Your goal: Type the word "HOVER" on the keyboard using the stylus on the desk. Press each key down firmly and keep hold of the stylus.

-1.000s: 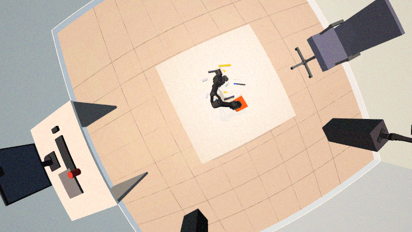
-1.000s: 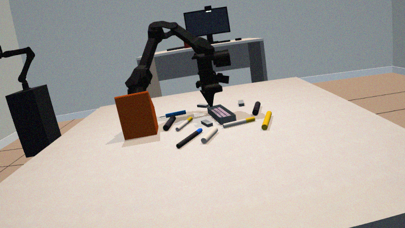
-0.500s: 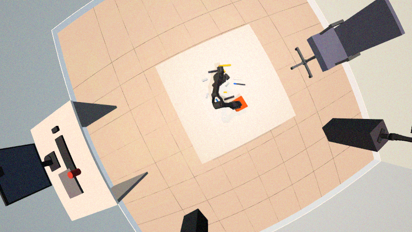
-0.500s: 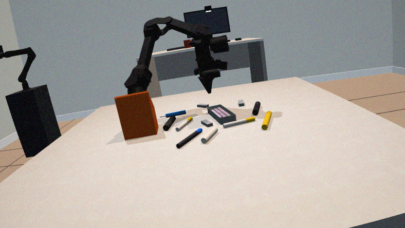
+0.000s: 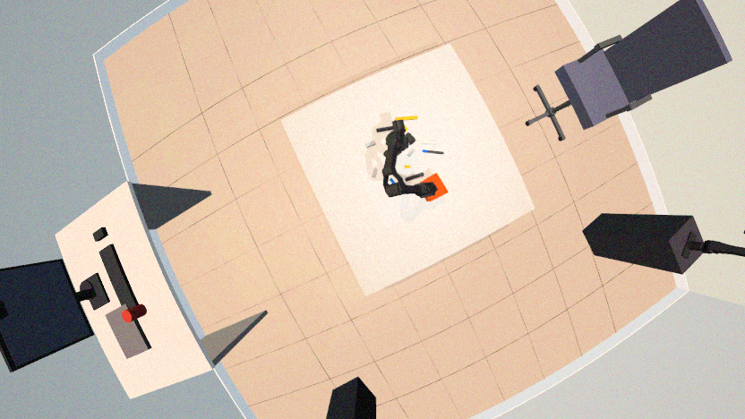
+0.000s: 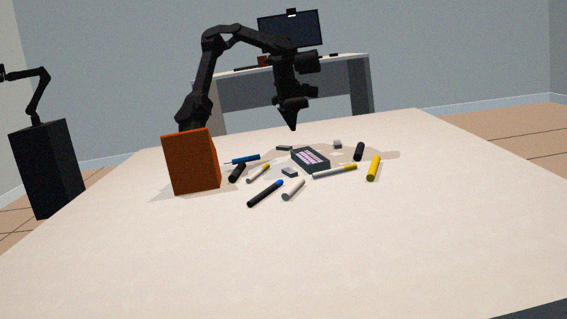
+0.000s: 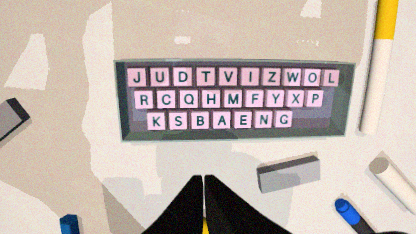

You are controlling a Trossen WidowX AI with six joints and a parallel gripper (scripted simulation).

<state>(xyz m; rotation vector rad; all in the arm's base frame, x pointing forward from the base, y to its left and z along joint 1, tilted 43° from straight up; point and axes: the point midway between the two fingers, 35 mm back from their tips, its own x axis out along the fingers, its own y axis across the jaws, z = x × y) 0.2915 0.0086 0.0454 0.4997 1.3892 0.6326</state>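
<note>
My gripper (image 6: 292,129) (image 7: 202,183) is shut and empty, pointing down high above the desk. The keyboard (image 6: 320,167) (image 7: 175,135) is a dark tray of pink keys, beyond the fingertips in the wrist view. Its rows read JUDTVIZWOL, RCQHMFYXP and KSBAENG. No key looks pressed. In the top view the arm largely hides it. A blue stylus (image 6: 247,159) (image 5: 392,181) with a thin tip lies on the desk, left of the keyboard in the exterior view. Part of a blue thing, probably this stylus, shows in the wrist view's bottom left corner.
An orange block (image 6: 190,162) (image 5: 438,187) stands near the arm's base. Black markers (image 6: 236,172) (image 6: 358,151), a yellow stick (image 6: 373,168), a white stick (image 6: 293,189), yellow-and-white pens (image 6: 334,171) (image 6: 257,173), a blue-capped pen (image 6: 264,193) and small grey blocks (image 6: 289,172) (image 7: 290,175) lie around the keyboard.
</note>
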